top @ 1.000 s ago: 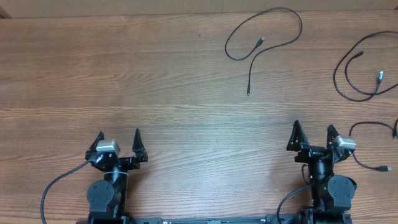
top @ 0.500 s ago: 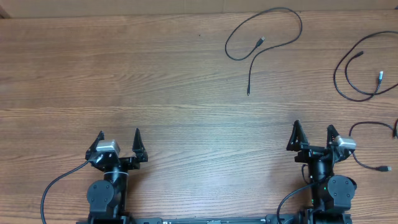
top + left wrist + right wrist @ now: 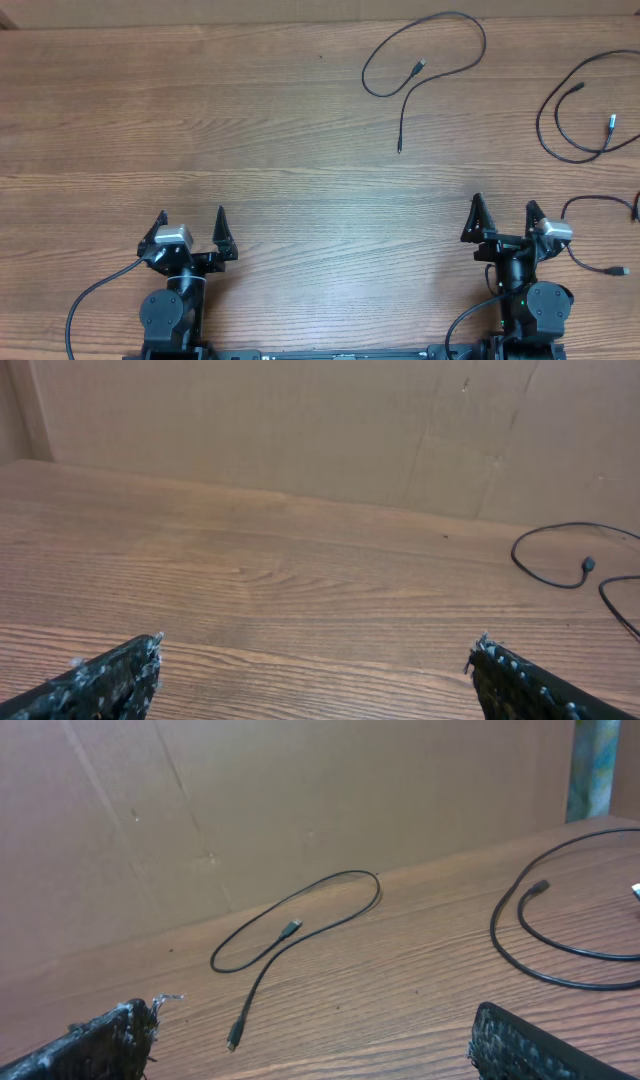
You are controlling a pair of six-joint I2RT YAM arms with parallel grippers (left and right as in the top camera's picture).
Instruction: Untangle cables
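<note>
Overhead only: third cable (image 3: pixel 598 198) far right

We've got a wood-grain table (image 3: pixel 200 120) with three thin black cables lying flat on it, all well apart. One looped cable (image 3: pixel 401 120) sits far middle-right, a second cable (image 3: pixel 541 125) curls by the right edge, and a third cable (image 3: pixel 600 198) lies nearer us.

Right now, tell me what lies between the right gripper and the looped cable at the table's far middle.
Nothing but bare wooden table lies between the right gripper and that cable, as the overhead view shows.
</note>
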